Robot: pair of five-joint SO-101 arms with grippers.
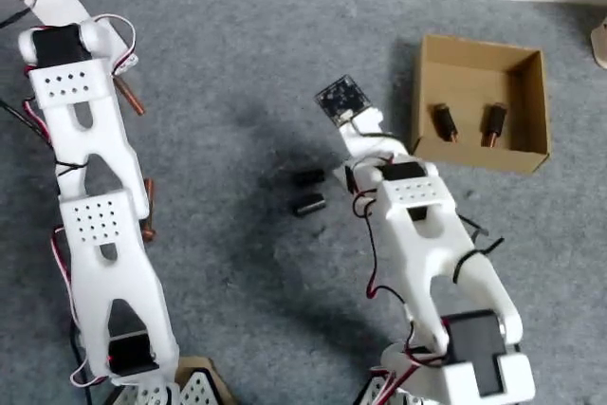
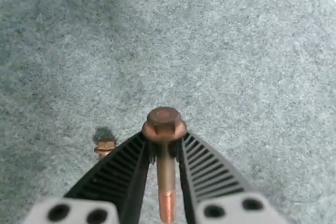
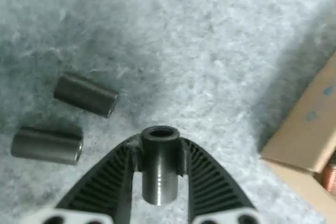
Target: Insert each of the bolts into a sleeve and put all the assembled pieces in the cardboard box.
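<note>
Both halves gripped, mating not yet done.

Open brown cardboard box [image 1: 479, 156] on grey carpet [image 1: 237, 73], holding two assembled pieces [image 1: 445, 122]. Left gripper [image 2: 165, 141] pinched narrowly on copper-coloured hex-head bolt [image 2: 164, 124], just under the head. Right gripper [image 3: 159, 145] closed around dark cylindrical steel sleeve [image 3: 159, 174], bore facing out. Two loose sleeves [image 3: 85, 94] and two loose bolts [image 2: 105, 147] lying nearby. Judged rigid, smooth, slip-prone: best held mid-barrel, ends free.
</note>
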